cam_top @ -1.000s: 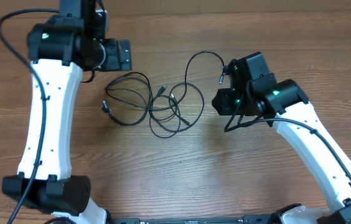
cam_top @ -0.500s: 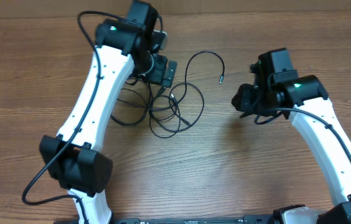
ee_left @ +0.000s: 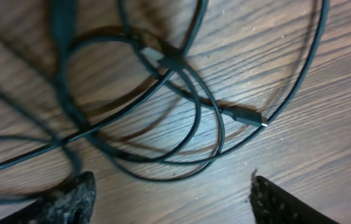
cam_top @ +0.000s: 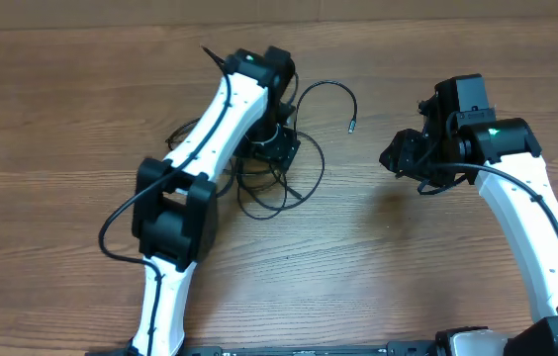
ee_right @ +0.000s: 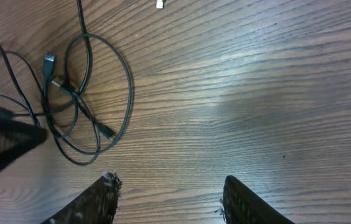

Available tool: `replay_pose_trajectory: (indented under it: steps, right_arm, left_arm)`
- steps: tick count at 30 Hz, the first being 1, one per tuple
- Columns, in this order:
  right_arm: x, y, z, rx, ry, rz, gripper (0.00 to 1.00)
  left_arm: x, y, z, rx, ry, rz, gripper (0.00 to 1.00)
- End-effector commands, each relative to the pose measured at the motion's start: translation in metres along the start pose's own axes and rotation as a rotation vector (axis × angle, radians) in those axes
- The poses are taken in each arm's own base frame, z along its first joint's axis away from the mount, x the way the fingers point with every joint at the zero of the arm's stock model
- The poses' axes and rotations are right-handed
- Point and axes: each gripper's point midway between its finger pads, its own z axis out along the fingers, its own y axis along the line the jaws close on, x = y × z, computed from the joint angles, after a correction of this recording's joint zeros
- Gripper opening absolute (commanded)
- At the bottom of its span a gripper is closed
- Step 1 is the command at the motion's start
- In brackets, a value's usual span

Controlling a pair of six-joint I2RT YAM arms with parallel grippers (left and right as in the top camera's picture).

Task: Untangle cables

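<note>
The cables are thin black cords lying in loose, overlapping loops at mid-table. One free strand arcs right and ends in a silvery plug. My left gripper hovers over the tangle's upper part. In the left wrist view the loops and a silver-tipped plug lie just ahead of that gripper. It is open, with bare wood between its fingertips. My right gripper is open to the right of the cables. In its own view that gripper holds nothing, and the loops lie far left.
The left arm's white links stretch diagonally from the bottom left across the tangle and hide its left part. The right arm fills the right side. The dark left gripper body shows at the left edge of the right wrist view.
The left arm has swung right, from the upper left to over the tangle, and its jaws have narrowed slightly. The right gripper has drawn back right from the plug end and opened wider.
</note>
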Motion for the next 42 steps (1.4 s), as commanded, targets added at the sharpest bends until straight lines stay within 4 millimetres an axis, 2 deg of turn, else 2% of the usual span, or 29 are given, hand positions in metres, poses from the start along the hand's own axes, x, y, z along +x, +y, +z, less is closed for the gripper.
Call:
replay_pose_trajectory:
  steps: [1, 5, 8, 15, 20, 22, 24, 26, 27, 28, 30, 32, 37, 39, 42]
  right_arm:
    - [0.000, 0.001, -0.001, -0.008, -0.001, 0.008, 0.52]
    - [0.000, 0.001, -0.001, -0.008, 0.000, 0.009, 0.52]
    - [0.000, 0.001, -0.001, -0.008, 0.000, 0.008, 0.52]
    - [0.000, 0.001, -0.001, -0.008, 0.000, 0.009, 0.52]
    - [0.001, 0.001, -0.001, -0.007, 0.003, 0.010, 0.52]
    - [0.001, 0.001, -0.001, -0.006, 0.004, 0.010, 0.52]
    - [0.001, 0.001, -0.001, -0.007, 0.003, 0.009, 0.52]
    - [0.001, 0.001, -0.001, -0.007, 0.003, 0.009, 0.52]
    - [0.001, 0.001, -0.001, -0.007, 0.003, 0.009, 0.52]
    - [0.001, 0.001, -0.001, -0.007, 0.003, 0.010, 0.52]
    - [0.001, 0.001, -0.001, -0.006, 0.004, 0.010, 0.52]
    - [0.001, 0.000, -0.001, -0.005, 0.005, 0.010, 0.52]
    - [0.002, 0.003, -0.001, -0.019, 0.010, 0.000, 0.56]
    - [0.005, 0.015, -0.002, -0.088, 0.028, -0.063, 0.56]
    - [0.012, 0.043, -0.007, -0.255, 0.058, -0.190, 0.56]
  left_arm:
    - [0.001, -0.010, 0.016, 0.002, 0.040, 0.048, 0.73]
    - [0.002, -0.011, 0.030, -0.006, 0.075, 0.054, 0.64]
    - [0.002, -0.011, 0.032, -0.008, 0.081, 0.053, 0.58]
    - [0.005, -0.010, 0.040, -0.014, 0.095, 0.054, 0.54]
    - [0.016, -0.003, 0.065, -0.035, 0.133, 0.051, 0.54]
    - [0.022, -0.001, 0.074, -0.036, 0.154, 0.048, 0.51]
    - [0.026, 0.000, 0.079, -0.037, 0.167, 0.047, 0.41]
    - [0.026, 0.000, 0.078, -0.037, 0.168, 0.047, 0.17]
    - [0.025, -0.001, 0.075, -0.036, 0.162, 0.047, 0.09]
    - [0.023, -0.002, 0.070, -0.036, 0.150, 0.045, 0.04]
    - [0.012, -0.005, 0.050, -0.029, 0.093, 0.046, 0.04]
    - [0.000, -0.012, 0.022, -0.006, 0.011, 0.054, 0.04]
    - [-0.022, -0.040, -0.080, 0.117, -0.251, 0.092, 0.04]
    - [-0.022, -0.054, -0.123, 0.204, -0.351, 0.126, 0.04]
    - [-0.009, -0.075, -0.183, 0.344, -0.483, 0.200, 0.04]
